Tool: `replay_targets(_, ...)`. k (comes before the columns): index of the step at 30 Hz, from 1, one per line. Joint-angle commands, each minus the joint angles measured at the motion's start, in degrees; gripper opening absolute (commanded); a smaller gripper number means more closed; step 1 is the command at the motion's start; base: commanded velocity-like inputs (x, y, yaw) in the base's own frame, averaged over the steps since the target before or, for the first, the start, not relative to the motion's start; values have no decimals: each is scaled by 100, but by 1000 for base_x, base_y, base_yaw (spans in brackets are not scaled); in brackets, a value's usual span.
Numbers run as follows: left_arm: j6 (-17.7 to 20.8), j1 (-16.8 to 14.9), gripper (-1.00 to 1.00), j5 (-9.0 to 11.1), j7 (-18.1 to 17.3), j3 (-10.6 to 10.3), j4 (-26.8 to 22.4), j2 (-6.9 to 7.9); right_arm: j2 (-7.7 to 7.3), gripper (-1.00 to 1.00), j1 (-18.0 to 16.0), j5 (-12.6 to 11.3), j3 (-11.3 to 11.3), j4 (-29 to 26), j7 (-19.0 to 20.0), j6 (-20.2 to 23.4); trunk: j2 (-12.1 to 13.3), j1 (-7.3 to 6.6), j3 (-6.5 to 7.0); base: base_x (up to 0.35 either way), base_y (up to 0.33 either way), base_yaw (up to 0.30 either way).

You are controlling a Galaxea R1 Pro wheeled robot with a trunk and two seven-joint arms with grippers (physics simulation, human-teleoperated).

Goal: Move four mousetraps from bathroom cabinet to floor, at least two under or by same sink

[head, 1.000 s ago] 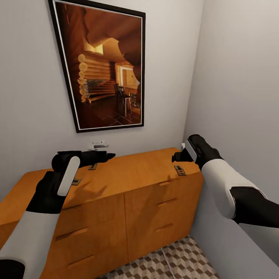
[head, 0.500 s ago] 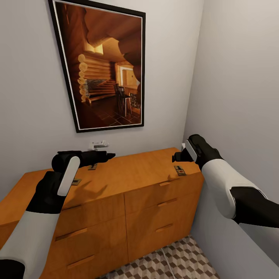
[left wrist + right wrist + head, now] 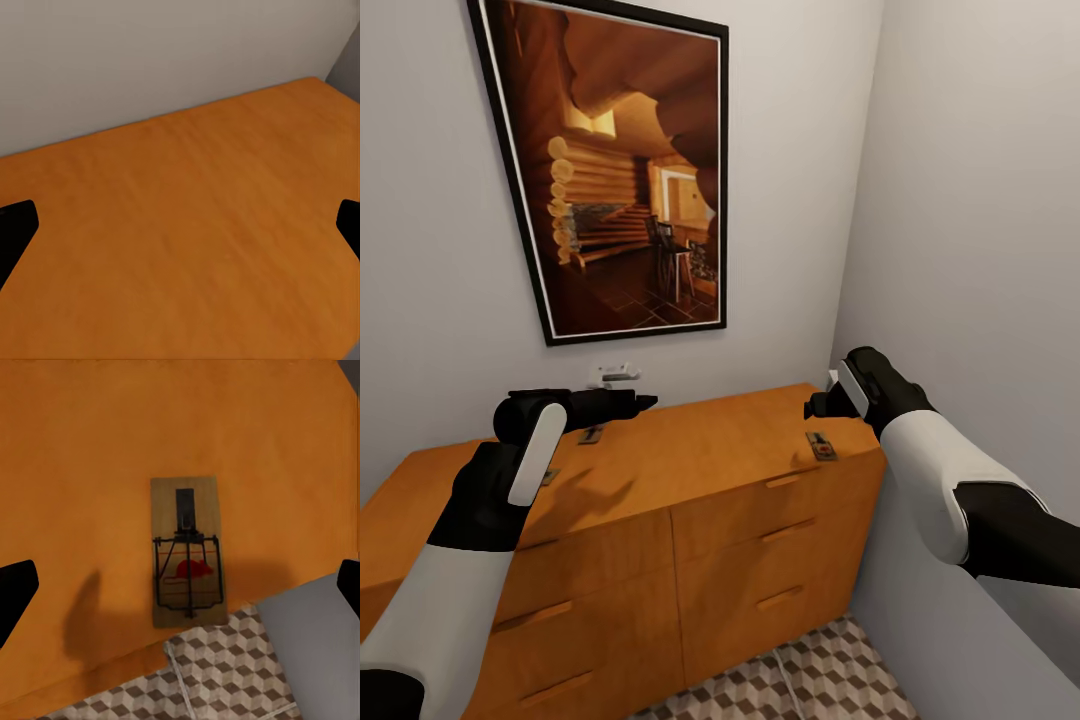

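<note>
Mousetrap (image 3: 187,553): flat wooden rectangle, dark wire, at smooth orange cabinet (image 3: 690,450) top's front right edge.
Right gripper (image 3: 180,585): hovering above, jaws released.
Left gripper (image 3: 180,225): jaws released.

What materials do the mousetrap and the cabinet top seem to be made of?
Mousetrap: pale matte board that looks like wood, with thin dark bars, probably metal wire, and a printed red mouse. Cabinet top: smooth orange-brown surface with faint grain, likely wood or veneer, satin finish.
</note>
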Motion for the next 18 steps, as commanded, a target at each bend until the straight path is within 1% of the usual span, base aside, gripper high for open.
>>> replay_targets(1, 18, -5, 100, 7, 6, -7, -5, 4, 3, 100, -3, 6, -8, -5, -12, 22, -3, 0, -7, 44, -31, 0)
replay_targets(18, 15, -4, 100, -2, 9, -1, -1, 4, -6, 100, -3, -16, -9, 18, 17, 22, -3, 0, -7, 12, -9, 0)
